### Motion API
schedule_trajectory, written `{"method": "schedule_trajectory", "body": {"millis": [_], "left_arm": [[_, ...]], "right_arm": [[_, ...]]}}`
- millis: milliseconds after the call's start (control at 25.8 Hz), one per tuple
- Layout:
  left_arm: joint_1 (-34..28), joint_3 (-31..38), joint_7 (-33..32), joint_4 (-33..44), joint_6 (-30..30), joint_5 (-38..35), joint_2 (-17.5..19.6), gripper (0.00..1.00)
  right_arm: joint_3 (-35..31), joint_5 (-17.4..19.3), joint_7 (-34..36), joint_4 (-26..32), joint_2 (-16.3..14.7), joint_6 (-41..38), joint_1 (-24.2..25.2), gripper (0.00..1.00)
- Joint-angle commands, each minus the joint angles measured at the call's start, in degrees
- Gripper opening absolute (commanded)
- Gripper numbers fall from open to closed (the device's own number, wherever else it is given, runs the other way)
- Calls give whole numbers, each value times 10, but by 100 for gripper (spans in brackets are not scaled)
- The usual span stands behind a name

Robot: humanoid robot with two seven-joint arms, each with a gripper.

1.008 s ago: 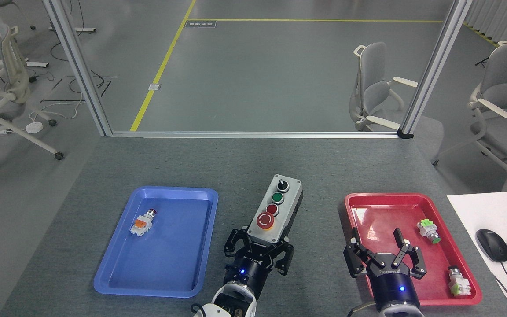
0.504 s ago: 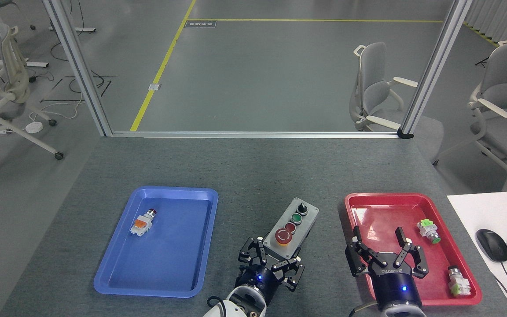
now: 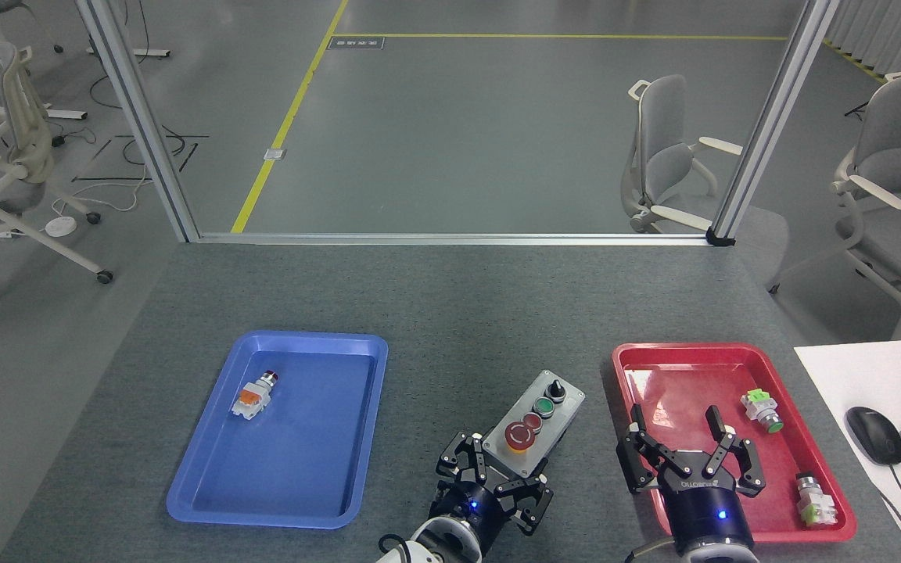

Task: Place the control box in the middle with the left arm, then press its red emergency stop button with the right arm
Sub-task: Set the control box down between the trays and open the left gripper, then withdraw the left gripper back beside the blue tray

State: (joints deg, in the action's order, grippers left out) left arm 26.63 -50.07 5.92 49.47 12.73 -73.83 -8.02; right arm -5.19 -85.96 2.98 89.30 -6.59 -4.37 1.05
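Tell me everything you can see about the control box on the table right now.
The control box is an oblong light-grey box, plastic-looking, with a dark base. Its top carries a row: black knob farthest, green button, small red button, then the big red emergency stop button on a yellow ring, nearest. It lies angled between the blue tray and red tray, its near end held in the left gripper.

Setting: robotics lab or office. Grey work table (image 3: 450, 297) stood inside aluminium frame posts (image 3: 771, 117). Office chairs (image 3: 665, 156) and yellow floor lines (image 3: 286, 117) lay beyond.
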Motion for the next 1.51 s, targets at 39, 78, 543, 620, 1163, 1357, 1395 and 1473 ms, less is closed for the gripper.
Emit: {"method": "schedule_trajectory", "body": {"millis": [39,78,543,620,1163,1357,1395,1473], "left_arm": [[0,0,-13,-10,1,0,0,59],[0,0,-13,-11,1,0,0,59],[1,3,-10,-18,6,0,0,83],[0,4,-10,-16,6,-1,1,90],[-52,7,-3,87,6,-1,69,99],[-92,59,-3,168,-7,0,122,99],[-103,73,-3,182,-13,0,129,99],[-125,98,-4,216,-35,0,150,99]], "right_arm": [[-1,0,-3,0,1,1,0,98],[-1,1,-3,1,1,1,0,98],[1,2,-4,0,4,2,1,98],[1,2,-5,0,5,2,1,98],[7,2,-6,0,10,1,7,98],[12,2,-9,0,11,2,9,97],[15,2,-9,0,11,3,9,97],[17,2,-9,0,12,3,9,94]]}}
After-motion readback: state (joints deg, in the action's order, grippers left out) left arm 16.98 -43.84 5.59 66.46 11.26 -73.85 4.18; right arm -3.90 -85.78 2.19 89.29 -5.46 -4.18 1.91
